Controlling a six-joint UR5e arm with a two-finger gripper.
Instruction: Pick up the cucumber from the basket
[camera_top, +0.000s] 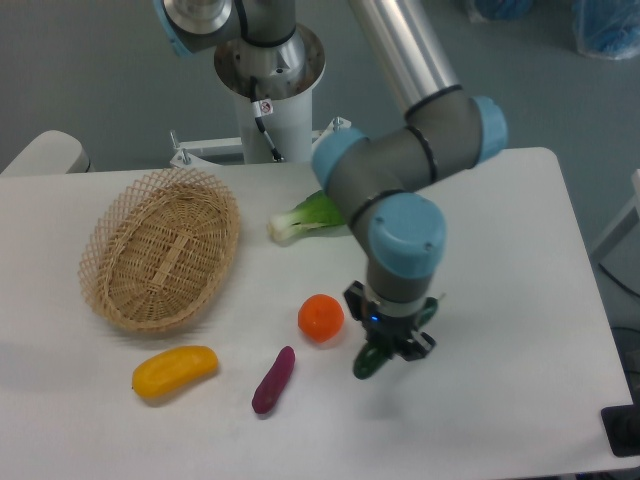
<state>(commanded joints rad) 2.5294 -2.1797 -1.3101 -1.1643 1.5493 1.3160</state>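
Observation:
My gripper (390, 345) points down over the table to the right of the orange, shut on the dark green cucumber (369, 362). Only the cucumber's lower left end shows below the fingers; a sliver of green also peeks out at the upper right of the wrist. The tan wicker basket (128, 300) lies at the left of the table with nothing in it, well away from the gripper.
An orange (321, 317) sits just left of the gripper. A purple sweet potato (273, 380) and a yellow vegetable (175, 369) lie near the front. A bok choy (305, 217) lies behind, partly covered by the arm. The table's right edge is well away from the gripper.

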